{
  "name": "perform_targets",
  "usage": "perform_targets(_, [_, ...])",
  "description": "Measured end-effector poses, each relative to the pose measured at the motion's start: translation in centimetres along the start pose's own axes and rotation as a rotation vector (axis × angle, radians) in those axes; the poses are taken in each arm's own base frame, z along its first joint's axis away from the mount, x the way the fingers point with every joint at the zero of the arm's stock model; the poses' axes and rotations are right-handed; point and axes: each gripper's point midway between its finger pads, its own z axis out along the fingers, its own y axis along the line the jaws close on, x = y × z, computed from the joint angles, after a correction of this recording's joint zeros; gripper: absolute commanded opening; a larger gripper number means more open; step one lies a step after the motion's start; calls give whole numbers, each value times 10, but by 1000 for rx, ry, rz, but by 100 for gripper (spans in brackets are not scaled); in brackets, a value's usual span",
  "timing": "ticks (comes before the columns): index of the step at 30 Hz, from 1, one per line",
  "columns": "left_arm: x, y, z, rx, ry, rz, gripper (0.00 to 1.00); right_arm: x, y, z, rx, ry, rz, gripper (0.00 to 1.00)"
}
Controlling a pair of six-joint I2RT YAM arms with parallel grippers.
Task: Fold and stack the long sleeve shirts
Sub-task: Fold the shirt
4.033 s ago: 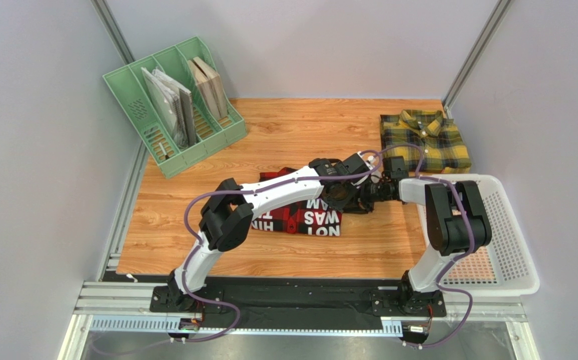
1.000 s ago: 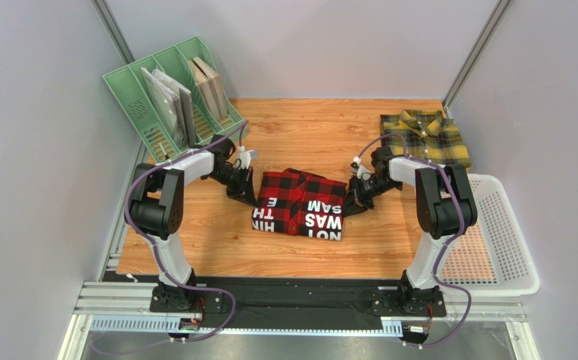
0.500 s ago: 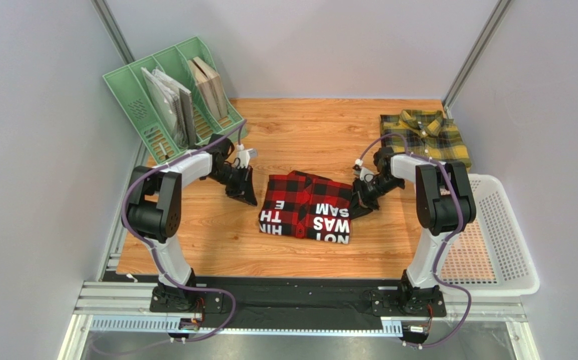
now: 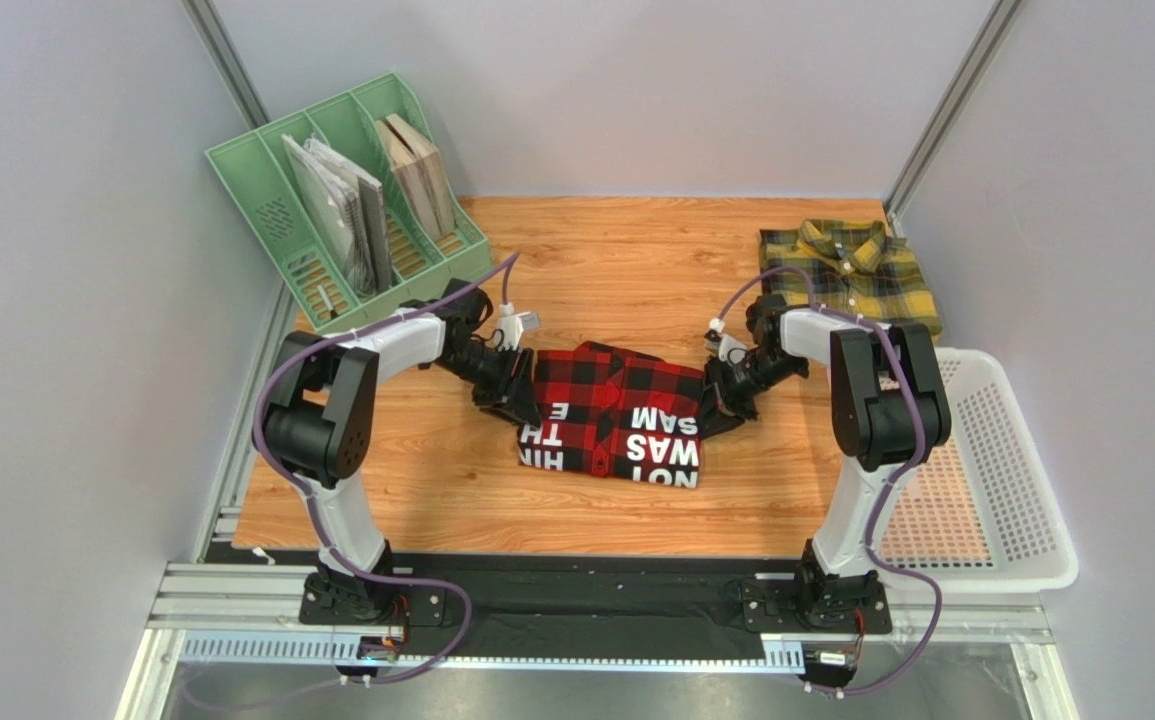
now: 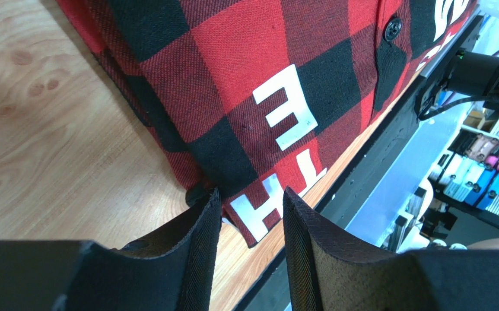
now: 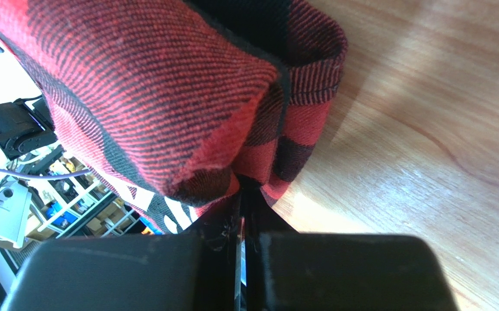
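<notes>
Top view, 12 o'clock = far wall. You've got the red-and-black shirt (image 4: 610, 428) folded into a rough rectangle mid-table (image 4: 613, 270), white block letters up and reading upside down from your side.

Left gripper (image 4: 516, 393) sits at the shirt's 9-10 o'clock edge. On its wrist view, the left gripper (image 5: 248, 227) has its jaws apart. The shirt (image 5: 232, 84) corner with the "H" lies right at the tips of the fingers (image 5: 197, 253), nothing pinched.

Right gripper (image 4: 718, 402) is at the shirt's 3 o'clock edge. On its wrist view, the right gripper (image 6: 242, 207) has its jaws together, clamped on a bunched fold of the shirt's (image 6: 148, 97) edge, with the fabric humped up just ahead of the tips.

Yellow-and-green shirt (image 4: 849, 281) lies flat at 1-2 o'clock from the red one, in the far right corner, collar toward the wall, well apart from both grippers.

Green file rack (image 4: 350, 203) is at 10-11 o'clock, and the white basket (image 4: 989, 465) is at 3-4 o'clock by the right arm.
</notes>
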Motion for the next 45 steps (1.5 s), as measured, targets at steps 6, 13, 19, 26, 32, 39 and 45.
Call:
perform_targets(6, [0,0,1,0,-2,-16,0,0,0,0,0,-1,-1,0])
perform_targets(13, [-2,4,1,-14,-10,-15,0,1,0,0,1,3,1,0])
perform_targets(19, [-8,21,-10,-65,-45,-46,0,2,1,-4,8,15,-28,0])
perform_targets(26, [-14,22,-23,-91,-89,-35,0,4,0,-7,19,29,-48,0])
perform_targets(32, [-13,16,-20,-82,-78,-19,11,4,5,-2,-1,27,-43,0])
perform_targets(39, [-7,6,-11,-69,-45,14,39,11,7,13,-22,29,2,20])
perform_targets(45, [-6,11,-20,-103,-45,22,59,13,10,5,-10,38,-24,43])
